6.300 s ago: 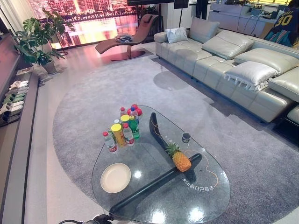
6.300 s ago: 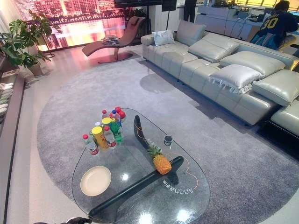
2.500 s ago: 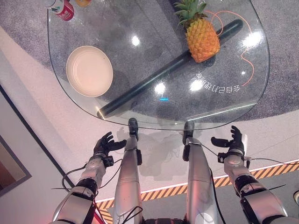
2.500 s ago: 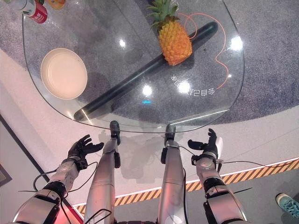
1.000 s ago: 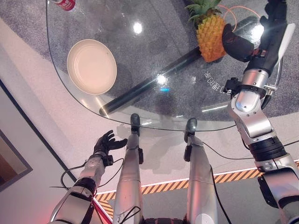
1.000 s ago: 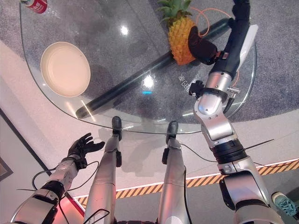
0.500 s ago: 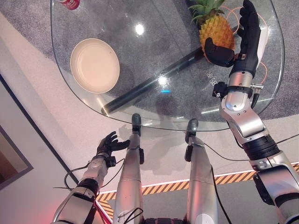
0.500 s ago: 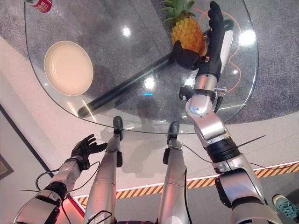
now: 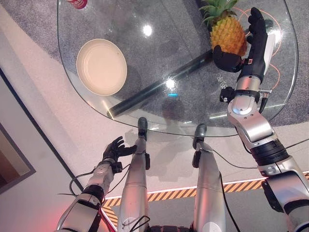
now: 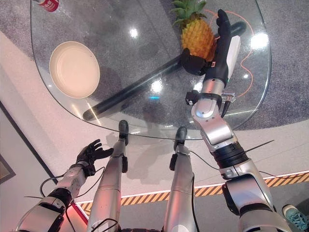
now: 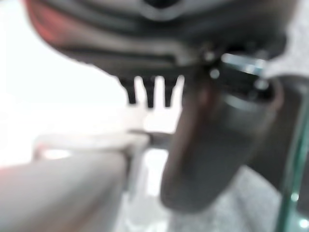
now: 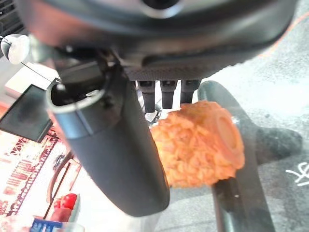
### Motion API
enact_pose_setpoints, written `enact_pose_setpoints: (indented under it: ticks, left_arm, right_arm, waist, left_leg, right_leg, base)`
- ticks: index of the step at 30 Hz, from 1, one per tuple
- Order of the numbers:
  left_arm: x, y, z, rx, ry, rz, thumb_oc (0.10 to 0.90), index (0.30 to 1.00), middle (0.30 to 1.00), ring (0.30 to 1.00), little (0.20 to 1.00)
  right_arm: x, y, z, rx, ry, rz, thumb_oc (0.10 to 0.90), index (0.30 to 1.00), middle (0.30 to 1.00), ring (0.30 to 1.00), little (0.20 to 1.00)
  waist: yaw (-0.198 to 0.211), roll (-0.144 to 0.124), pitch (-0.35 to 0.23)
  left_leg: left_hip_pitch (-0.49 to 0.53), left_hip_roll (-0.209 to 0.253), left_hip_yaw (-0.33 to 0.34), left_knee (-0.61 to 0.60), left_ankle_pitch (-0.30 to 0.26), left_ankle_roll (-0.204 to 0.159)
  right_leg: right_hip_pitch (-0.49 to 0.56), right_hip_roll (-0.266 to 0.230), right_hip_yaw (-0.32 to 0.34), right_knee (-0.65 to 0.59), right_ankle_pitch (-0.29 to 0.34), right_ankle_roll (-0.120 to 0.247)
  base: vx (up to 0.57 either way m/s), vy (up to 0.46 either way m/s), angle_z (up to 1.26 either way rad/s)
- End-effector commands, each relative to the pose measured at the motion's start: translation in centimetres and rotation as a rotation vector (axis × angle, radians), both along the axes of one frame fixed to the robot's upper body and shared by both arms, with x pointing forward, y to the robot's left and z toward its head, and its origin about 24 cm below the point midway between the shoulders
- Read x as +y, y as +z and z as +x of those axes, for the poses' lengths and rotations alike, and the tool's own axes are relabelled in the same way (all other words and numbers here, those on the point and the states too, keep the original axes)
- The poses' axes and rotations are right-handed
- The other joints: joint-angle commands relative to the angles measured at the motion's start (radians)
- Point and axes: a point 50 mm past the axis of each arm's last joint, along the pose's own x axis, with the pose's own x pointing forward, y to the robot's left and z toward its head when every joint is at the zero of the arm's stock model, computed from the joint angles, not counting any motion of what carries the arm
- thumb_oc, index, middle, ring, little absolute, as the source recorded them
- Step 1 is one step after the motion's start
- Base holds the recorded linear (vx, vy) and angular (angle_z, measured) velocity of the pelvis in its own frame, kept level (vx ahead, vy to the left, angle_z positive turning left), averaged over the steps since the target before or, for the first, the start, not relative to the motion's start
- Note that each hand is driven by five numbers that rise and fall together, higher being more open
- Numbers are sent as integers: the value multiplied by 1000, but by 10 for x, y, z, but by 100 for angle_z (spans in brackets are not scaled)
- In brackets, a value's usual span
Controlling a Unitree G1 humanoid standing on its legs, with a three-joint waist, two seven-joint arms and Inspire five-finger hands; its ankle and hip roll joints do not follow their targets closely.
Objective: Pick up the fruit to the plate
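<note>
Pineapple (image 9: 227,34) crown cut off at the frame edge. Right hand (image 9: 247,46) spread open, straight fingers alongside the fruit's far flank, thumb at its base, not clasping. Plate (image 9: 101,66) well off leftward. Left hand (image 9: 114,147) relaxed open, low.

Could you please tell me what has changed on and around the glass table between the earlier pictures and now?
The right hand rose from beside the robot's leg, reached over the oval glass table and now brackets the orange pineapple, thumb on its near side and straight fingers on its far side, not yet closed round it. The pineapple and the round cream plate stayed put; the open left hand sank low by the table edge.
</note>
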Motion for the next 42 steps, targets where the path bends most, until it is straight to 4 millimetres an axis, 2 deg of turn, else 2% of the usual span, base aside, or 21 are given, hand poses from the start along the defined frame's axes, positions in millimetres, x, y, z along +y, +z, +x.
enact_pose_setpoints:
  ticks: [1, 33, 34, 35, 36, 42]
  left_arm:
    - [10, -20, -25, 83, 14, 56, 800, 900, 900, 900, 900]
    - [12, -19, -25, 88, 2, 59, 800, 900, 900, 900, 900]
    - [12, -19, -25, 88, 3, 59, 800, 900, 900, 900, 900]
    - [13, -19, -25, 88, 4, 59, 800, 900, 900, 900, 900]
    - [13, -19, -25, 89, 3, 60, 800, 900, 900, 900, 900]
    - [12, -19, -25, 85, 5, 57, 800, 900, 900, 900, 900]
  right_arm:
    - [1, 43, -11, -196, -23, -21, 800, 900, 900, 900, 900]
    - [-15, 17, 13, 95, -102, 2, 800, 900, 900, 900, 900]
    - [-16, 16, 13, 101, -103, 0, 641, 764, 764, 764, 741]
    - [-17, 15, 14, 107, -106, -1, 240, 420, 420, 420, 340]
    - [-17, 14, 14, 116, -109, -4, 100, 300, 300, 300, 200]
    - [-18, 13, 16, 129, -115, -1, 100, 300, 300, 300, 200]
  waist:
    - [-11, 14, -20]
    - [1, 23, -20]
    - [1, 22, -20]
    - [1, 22, -20]
    - [2, 23, -20]
    - [4, 24, -20]
  left_leg:
    - [-18, -55, 50, 95, -79, 65]
    - [-43, -55, 43, 108, -76, 69]
    - [-43, -55, 43, 109, -76, 69]
    - [-43, -55, 42, 110, -76, 69]
    - [-42, -55, 41, 108, -76, 69]
    - [-39, -56, 41, 105, -74, 69]
  right_leg:
    - [39, 44, -91, -180, 146, -37]
    - [6, 56, -91, -144, 139, -44]
    - [5, 56, -91, -144, 139, -44]
    - [5, 56, -90, -143, 140, -44]
    - [6, 56, -91, -144, 140, -44]
    - [8, 56, -92, -145, 141, -43]
  base:
    - [0, 0, 0]
    - [0, 0, 0]
    - [0, 0, 0]
    - [0, 0, 0]
    - [0, 0, 0]
    - [0, 0, 0]
